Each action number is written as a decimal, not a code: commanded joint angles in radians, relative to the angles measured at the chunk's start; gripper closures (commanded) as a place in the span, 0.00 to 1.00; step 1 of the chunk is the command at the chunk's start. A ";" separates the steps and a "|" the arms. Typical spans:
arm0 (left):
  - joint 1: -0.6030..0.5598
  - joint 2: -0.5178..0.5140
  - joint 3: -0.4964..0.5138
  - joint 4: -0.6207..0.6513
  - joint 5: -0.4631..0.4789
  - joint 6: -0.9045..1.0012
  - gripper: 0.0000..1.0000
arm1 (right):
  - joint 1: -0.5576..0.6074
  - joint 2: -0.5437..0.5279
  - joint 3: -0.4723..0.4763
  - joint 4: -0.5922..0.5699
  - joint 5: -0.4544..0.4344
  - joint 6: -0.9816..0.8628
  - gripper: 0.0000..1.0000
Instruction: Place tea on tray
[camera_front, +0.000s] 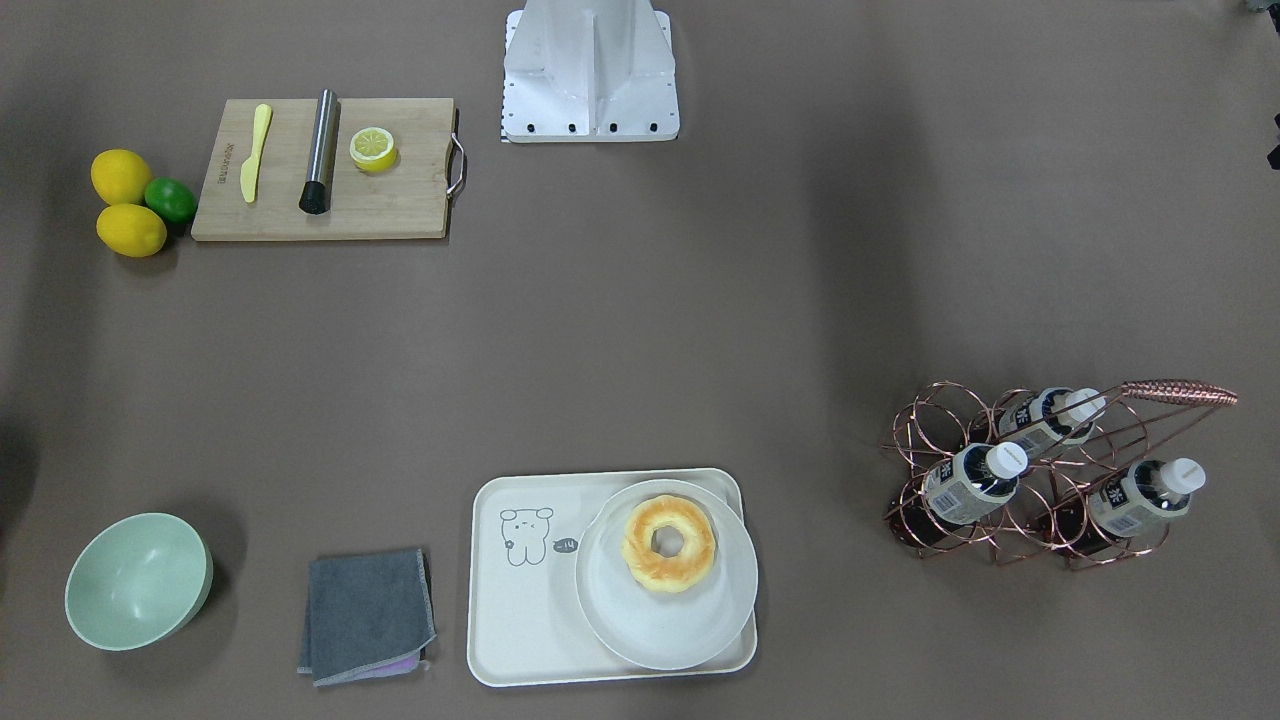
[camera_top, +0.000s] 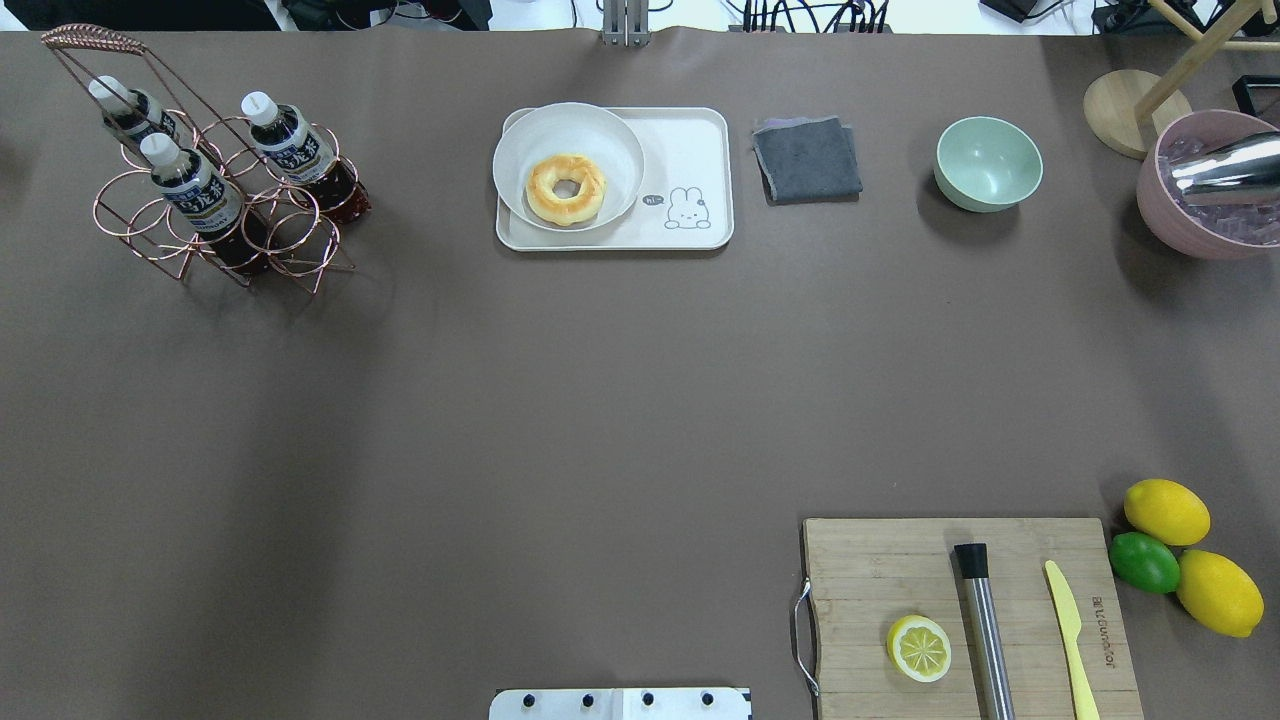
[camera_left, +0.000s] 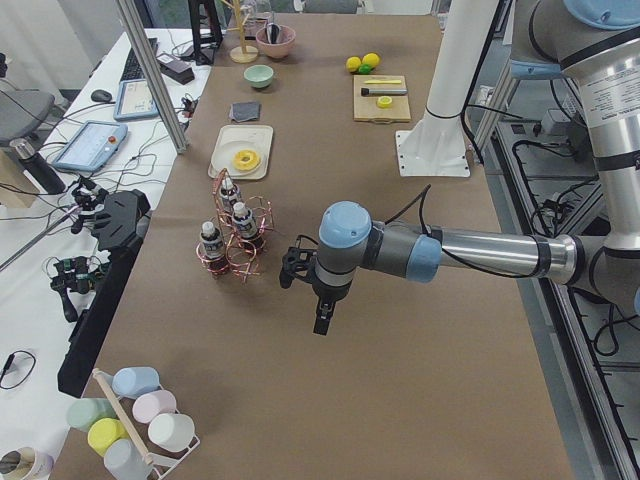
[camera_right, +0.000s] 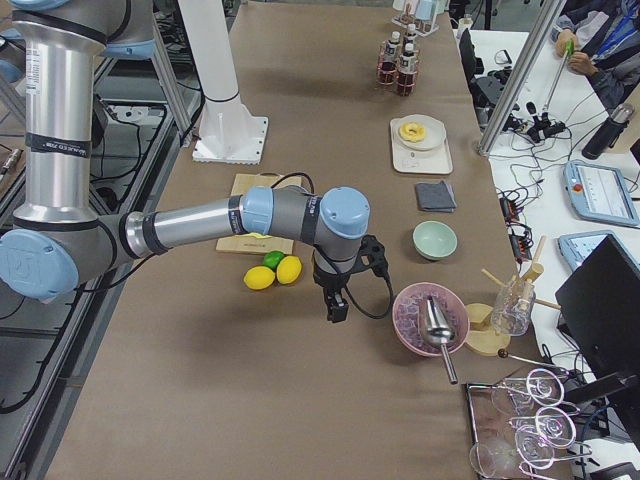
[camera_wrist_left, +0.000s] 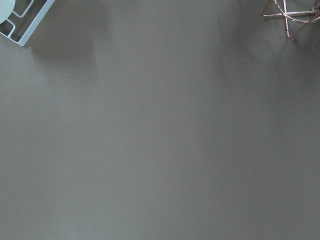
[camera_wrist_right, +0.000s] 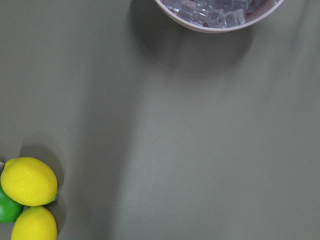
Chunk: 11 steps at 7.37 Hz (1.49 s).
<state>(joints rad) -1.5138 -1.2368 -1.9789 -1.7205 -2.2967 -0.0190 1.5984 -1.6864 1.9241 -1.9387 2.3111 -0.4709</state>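
Tabletop seen from above; no bottle is on the tray yet. Three tea bottles (camera_top: 193, 187) rest tilted in the rings of a copper wire rack (camera_top: 85, 38) at the far left of the brown table. Their white caps point up and outward, which leaves the necks free to be gripped. The cream tray (camera_top: 700, 135) sits at the far middle, well apart from the rack. A round white plate (camera_top: 520, 135) holding a doughnut (camera_top: 566, 188) covers the tray's left half, so the only bare spot for a bottle is the right half, by the small cartoon drawing. The left gripper (camera_left: 322, 322) hangs pointing down over bare table just on the near side of the rack. Being the closer one, it is probably the arm meant for the pick. The right gripper (camera_right: 337, 308) hangs over bare table at the right end, between the lemons (camera_right: 259, 278) and a pink bowl of ice (camera_right: 410, 320), out of the way. For both grippers, whether the jaws are apart or together cannot be told.
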 joint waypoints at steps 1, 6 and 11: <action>0.004 -0.012 -0.003 -0.019 -0.001 -0.002 0.03 | 0.000 -0.009 0.001 0.003 0.004 0.002 0.00; -0.009 -0.040 0.002 -0.011 -0.073 -0.004 0.02 | 0.000 -0.010 0.001 0.006 0.007 0.008 0.00; 0.122 -0.220 -0.015 -0.036 -0.076 -0.229 0.03 | 0.003 -0.033 0.009 0.009 0.008 0.009 0.00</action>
<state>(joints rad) -1.4512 -1.3643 -1.9901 -1.7418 -2.3746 -0.1163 1.5999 -1.7087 1.9286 -1.9300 2.3193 -0.4632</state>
